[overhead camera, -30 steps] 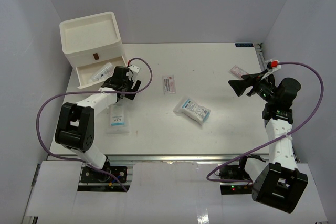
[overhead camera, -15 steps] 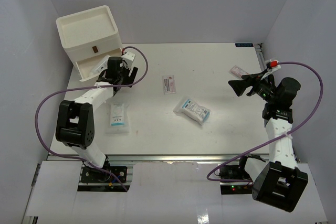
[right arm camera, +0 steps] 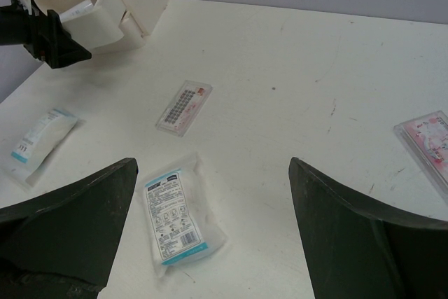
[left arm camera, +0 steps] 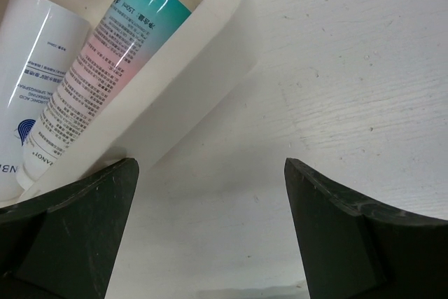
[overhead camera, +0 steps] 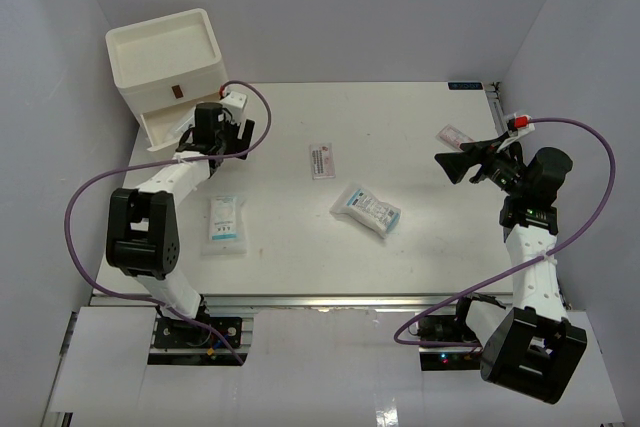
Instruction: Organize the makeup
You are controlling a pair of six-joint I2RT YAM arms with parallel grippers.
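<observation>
1. At far left stands the white drawer box [overhead camera: 165, 57], its drawer open, with a white tube and a teal-and-pink one lying inside.
2. The left gripper [left arm camera: 210, 166] is just at the drawer's front corner, fingers wide apart and empty.
3. One sachet pack [overhead camera: 225, 220] lies flat on the table [overhead camera: 420, 247]. A small packet [overhead camera: 322, 160] and a second sachet [overhead camera: 366, 209] lie mid-table.
4. A pink packet [overhead camera: 458, 135] lies far right, near the right gripper [right arm camera: 212, 166], whose fingers are spread wide and hold nothing.

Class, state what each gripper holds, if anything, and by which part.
Nothing is held. The left gripper is open beside the drawer; the right gripper is open above the table, with nothing between its fingers.
</observation>
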